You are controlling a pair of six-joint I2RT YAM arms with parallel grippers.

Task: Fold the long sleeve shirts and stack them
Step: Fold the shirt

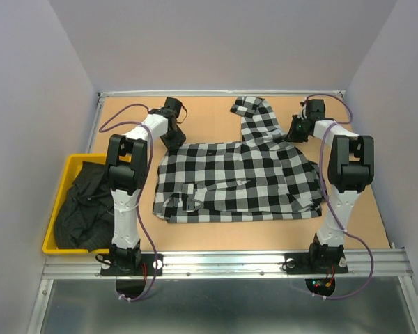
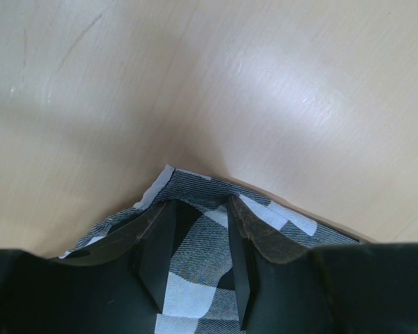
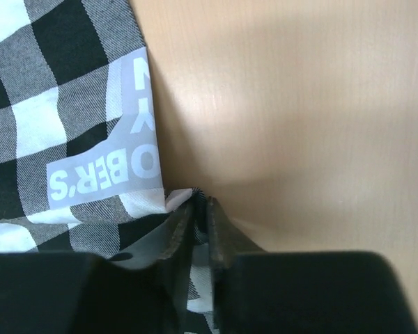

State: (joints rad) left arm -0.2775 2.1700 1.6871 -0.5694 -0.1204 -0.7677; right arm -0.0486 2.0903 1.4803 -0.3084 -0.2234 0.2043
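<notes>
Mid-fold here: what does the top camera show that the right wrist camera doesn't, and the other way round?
Only top: the whole check shirt spread on the table, the black shirt in the yellow bin at left, and the left pincer at the check shirt's far left corner. Only right wrist: the white-lettered band, and the right pincer shut on the shirt's edge. Both: check shirt, right pincer, bare table.
</notes>
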